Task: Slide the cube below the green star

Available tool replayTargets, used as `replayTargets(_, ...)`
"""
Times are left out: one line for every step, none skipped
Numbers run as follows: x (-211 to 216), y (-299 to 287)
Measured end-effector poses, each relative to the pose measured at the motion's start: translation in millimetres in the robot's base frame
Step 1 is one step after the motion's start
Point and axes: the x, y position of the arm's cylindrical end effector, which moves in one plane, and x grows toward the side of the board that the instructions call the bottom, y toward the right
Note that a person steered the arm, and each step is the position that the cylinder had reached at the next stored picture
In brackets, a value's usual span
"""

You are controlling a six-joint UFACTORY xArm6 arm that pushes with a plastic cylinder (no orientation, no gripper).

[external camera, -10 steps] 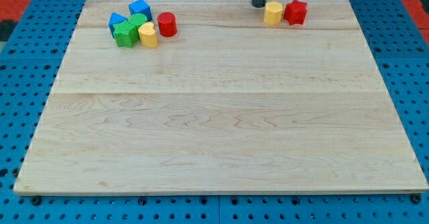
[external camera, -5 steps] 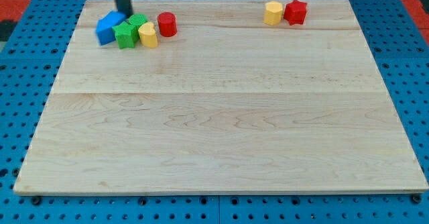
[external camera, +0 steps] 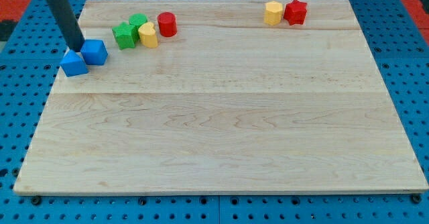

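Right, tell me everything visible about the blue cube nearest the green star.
The blue cube is a small, solid-coloured block with a lighter top face and darker sides, sitting flat on the wooden board near its left edge. It stands down and to the view's left of the green star, apart from it. Another blue block touches its lower-left side. My tip rests just left of it.

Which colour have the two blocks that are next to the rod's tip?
Both blocks beside my tip are blue, seen in the camera view.
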Motion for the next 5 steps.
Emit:
replayTargets(-7.0, -4.4)
replayTargets(-4.3, 35.1)
replayTargets(28.2, 37.7)
replayTargets(35.2, 43.2)
replayTargets(31.3, 50.4)
